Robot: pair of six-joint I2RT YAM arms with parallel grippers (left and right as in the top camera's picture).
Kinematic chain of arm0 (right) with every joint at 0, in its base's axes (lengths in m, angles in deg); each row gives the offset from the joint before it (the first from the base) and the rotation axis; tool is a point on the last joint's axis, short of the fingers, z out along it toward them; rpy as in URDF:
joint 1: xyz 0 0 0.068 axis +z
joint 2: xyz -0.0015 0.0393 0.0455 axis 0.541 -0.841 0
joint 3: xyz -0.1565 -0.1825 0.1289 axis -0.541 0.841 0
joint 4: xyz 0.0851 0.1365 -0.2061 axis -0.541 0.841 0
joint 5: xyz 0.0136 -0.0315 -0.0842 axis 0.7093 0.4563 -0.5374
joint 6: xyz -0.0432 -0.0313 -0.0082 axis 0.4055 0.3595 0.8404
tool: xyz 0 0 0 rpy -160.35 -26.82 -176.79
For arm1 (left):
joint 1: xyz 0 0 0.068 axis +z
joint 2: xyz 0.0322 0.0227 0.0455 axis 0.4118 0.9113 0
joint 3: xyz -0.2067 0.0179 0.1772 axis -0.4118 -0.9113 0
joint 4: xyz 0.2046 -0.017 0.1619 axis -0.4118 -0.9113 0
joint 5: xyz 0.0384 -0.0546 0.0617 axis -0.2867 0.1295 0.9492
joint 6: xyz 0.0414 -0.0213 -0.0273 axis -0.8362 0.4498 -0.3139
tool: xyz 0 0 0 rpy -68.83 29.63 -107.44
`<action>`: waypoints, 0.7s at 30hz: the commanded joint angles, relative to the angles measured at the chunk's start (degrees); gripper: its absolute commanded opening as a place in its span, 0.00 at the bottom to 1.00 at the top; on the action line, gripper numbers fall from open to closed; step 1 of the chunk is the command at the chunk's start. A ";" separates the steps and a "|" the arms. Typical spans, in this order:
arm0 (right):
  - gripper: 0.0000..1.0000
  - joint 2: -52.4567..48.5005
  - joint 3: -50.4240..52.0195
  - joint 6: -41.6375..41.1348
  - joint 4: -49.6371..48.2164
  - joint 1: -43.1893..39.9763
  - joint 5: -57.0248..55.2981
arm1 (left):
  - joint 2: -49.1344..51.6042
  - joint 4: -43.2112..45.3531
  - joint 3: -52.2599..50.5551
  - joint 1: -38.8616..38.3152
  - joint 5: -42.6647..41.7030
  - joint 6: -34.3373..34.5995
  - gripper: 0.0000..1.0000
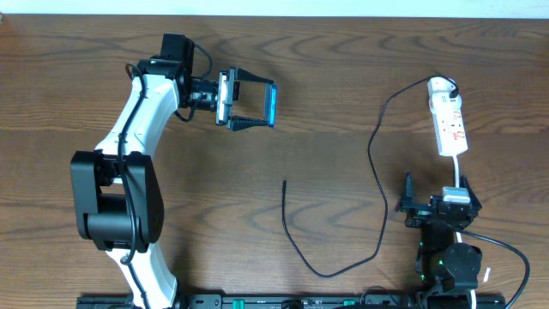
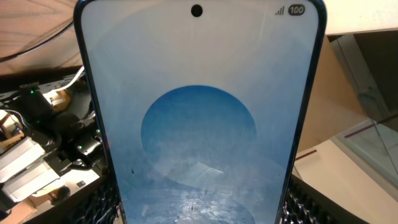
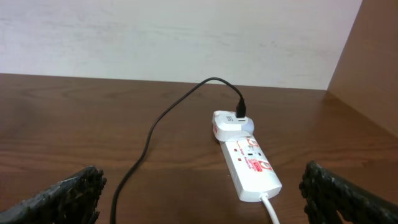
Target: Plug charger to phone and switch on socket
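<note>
**Phone in hand, cable tip loose**

Your left fingers (image 1: 255,78) grasp the slim blue-screened smartphone (image 2: 199,124) by its edges, lifted off the brown wooden surface (image 1: 326,69). Your right fingers (image 3: 65,196) stand spread wide, empty, near the white elongated power strip (image 3: 252,165). The long thin black charger cable (image 1: 377,154) runs from the strip, its free tip lying well apart from the phone

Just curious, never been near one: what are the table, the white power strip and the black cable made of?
Table: apparently dark wood or wood-look laminate; grain streaks, faint sheen. Power strip: likely smooth white moulded plastic with red print. Cable: probably matte black rubbery sheath; it lies in loose curves.
</note>
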 commanded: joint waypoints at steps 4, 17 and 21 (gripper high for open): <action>0.99 0.37 0.13 -0.70 0.13 0.44 -0.61 | -1.88 0.04 0.09 0.15 -3.67 0.46 0.07; 0.99 0.37 0.13 -0.70 0.15 0.44 -0.61 | -1.88 0.04 0.09 0.15 -3.67 -1.27 0.07; 0.99 0.37 0.13 -0.70 0.15 0.44 -0.63 | -1.88 0.07 0.09 0.15 -3.67 -1.25 0.07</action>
